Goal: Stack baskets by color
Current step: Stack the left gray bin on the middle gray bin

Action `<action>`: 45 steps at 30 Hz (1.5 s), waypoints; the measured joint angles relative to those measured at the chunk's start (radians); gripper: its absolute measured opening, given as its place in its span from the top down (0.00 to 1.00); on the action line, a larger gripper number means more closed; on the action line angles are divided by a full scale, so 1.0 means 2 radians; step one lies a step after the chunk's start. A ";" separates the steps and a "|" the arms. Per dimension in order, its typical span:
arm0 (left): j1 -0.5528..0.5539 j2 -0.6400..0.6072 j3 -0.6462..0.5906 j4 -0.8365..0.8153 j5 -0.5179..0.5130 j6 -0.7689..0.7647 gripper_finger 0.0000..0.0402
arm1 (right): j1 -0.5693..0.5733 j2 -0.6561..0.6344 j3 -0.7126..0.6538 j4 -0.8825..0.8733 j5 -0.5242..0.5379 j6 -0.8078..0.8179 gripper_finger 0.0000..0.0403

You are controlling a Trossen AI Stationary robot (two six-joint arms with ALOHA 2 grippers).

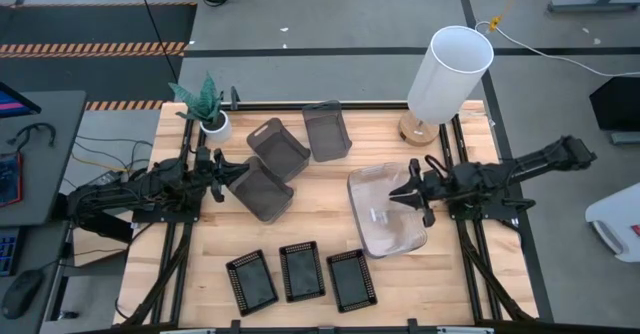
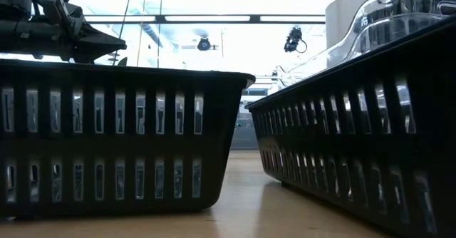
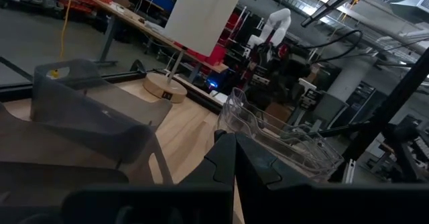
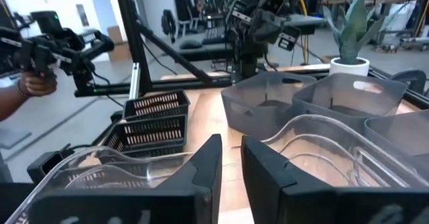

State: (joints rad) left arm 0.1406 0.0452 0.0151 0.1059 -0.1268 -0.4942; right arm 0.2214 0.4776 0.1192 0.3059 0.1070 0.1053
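Observation:
Three smoky-grey baskets stand at the middle left: one, one and one nearer the front. Clear baskets sit nested on the table at the right. Three flat black mesh baskets lie side by side along the near edge. My left gripper points level toward the right, shut, beside the nearest grey basket's left corner. My right gripper points level toward the left over the clear stack's right side, with a narrow gap and nothing between its fingers.
A tall white cylinder on a round wooden foot stands at the far right. A potted green plant stands at the far left. Bare wood shows between the grey baskets and the clear stack. Beyond the table a person's hand shows.

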 joint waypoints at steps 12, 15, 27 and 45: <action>0.000 0.000 0.000 0.000 0.000 0.002 0.98 | 0.000 -0.121 -0.053 -0.037 -0.002 0.002 0.90; 0.000 0.000 0.000 0.000 0.000 0.004 0.98 | 0.000 -0.142 -0.056 -0.059 0.000 0.006 0.90; 0.000 0.000 0.000 0.000 0.006 0.004 0.98 | 0.000 -0.157 -0.056 -0.029 0.002 0.009 0.90; -0.005 0.004 0.003 -0.024 0.085 -0.007 0.98 | 0.000 -0.156 -0.056 -0.026 0.002 -0.002 0.90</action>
State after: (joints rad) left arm 0.1316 0.0529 0.0207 0.0581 0.0439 -0.5091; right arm 0.2207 0.1650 0.0063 0.2535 0.1112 0.1020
